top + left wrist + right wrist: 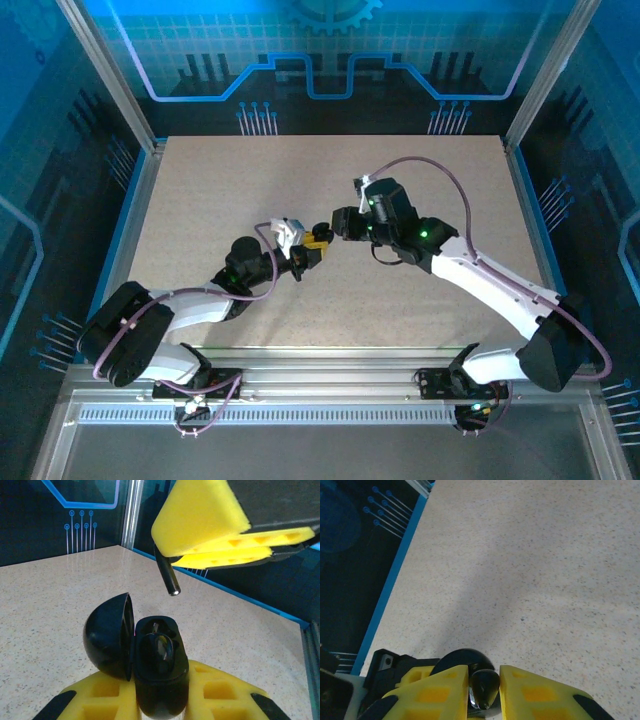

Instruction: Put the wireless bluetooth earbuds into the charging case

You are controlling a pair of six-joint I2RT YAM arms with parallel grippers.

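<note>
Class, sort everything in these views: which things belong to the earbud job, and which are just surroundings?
Job: black charging case, lid open; black earbud held above it; left gripper; right gripper.
Surroundings: speckled tabletop; blue panel walls.

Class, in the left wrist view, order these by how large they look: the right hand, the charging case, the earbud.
1-2. right hand and charging case: similar spread, both close to the lens, so left unranked.
3. earbud: clearly smallest.

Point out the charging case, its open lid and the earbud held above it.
charging case [164, 687], left wrist view, front of base.
lid [106, 636], left wrist view, domed outside.
earbud [168, 576], left wrist view, middle of stem.
</note>
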